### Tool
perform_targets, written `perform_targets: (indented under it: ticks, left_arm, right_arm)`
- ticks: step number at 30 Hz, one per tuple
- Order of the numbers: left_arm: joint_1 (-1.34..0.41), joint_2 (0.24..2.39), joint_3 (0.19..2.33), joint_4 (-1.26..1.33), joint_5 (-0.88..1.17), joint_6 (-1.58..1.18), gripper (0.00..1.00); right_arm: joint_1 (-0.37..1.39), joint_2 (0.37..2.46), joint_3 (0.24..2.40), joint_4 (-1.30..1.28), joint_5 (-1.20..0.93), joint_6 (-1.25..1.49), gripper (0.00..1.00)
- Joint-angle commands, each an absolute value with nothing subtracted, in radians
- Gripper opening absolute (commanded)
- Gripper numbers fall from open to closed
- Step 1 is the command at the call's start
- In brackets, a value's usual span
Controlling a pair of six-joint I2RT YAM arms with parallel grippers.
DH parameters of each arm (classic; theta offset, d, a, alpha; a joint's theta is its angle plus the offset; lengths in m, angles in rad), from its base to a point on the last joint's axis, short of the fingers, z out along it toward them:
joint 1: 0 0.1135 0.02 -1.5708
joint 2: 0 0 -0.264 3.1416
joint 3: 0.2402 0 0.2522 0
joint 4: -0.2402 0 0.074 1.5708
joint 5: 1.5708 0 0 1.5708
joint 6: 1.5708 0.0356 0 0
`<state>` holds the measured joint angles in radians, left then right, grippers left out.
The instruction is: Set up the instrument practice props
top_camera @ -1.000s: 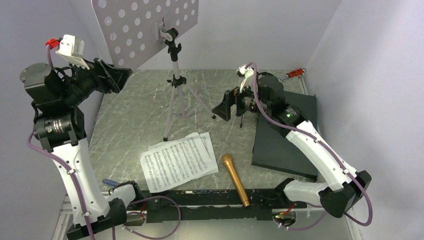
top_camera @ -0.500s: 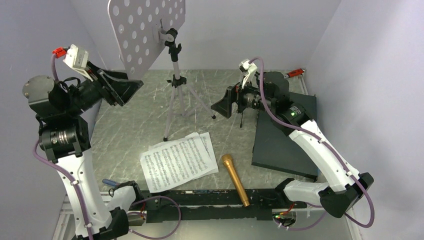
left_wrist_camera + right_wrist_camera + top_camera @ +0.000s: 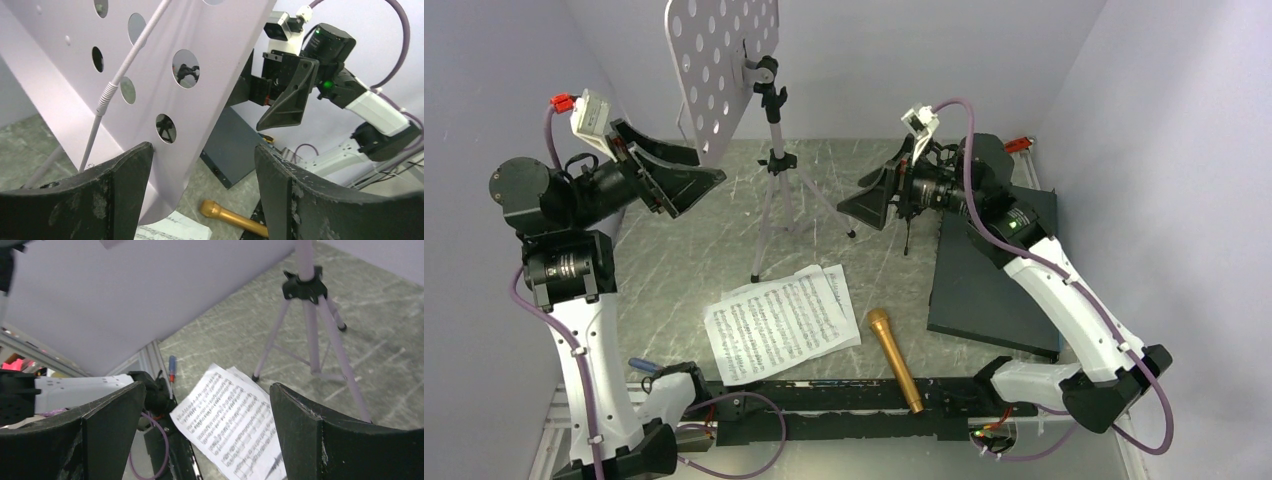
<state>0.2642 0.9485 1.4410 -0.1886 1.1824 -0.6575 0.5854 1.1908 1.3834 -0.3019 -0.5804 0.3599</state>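
Lilac and round-holed, the music stand desk (image 3: 200, 100) hangs its lower edge between the wide-spread fingers (image 3: 120, 180) of your left gripper (image 3: 202, 150); the left wrist view shows this, and contact is unclear. Your right gripper (image 3: 861, 205) gapes fully, empty. Its tripod (image 3: 769, 215) rises far centre; 2 printed sheets (image 3: 779, 325) and the smooth gold microphone (image 3: 894, 358) lie flat at the near edge

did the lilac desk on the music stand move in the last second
Yes. The desk has turned on its post, which stayed put: its left edge swung right, toward the post.
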Motion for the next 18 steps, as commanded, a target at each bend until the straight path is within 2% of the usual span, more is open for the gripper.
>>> perform_targets:
  ticks: [1,7,18]
  left_arm:
    - [0.233,0.938,1.415,-0.009,1.239,-0.783,0.79]
    - [0.158,0.958,1.416,0.036,1.226,-0.801,0.76]
    - [-0.168,1.051,1.479,-0.222,1.041,-0.548,0.69]
  right_arm:
    - [0.598,1.217,1.482,-0.207,-0.658,0.401,0.99]
    - [0.618,1.249,1.528,-0.194,-0.667,0.413,0.99]
    - [0.669,1.278,1.584,-0.153,-0.681,0.419,0.99]
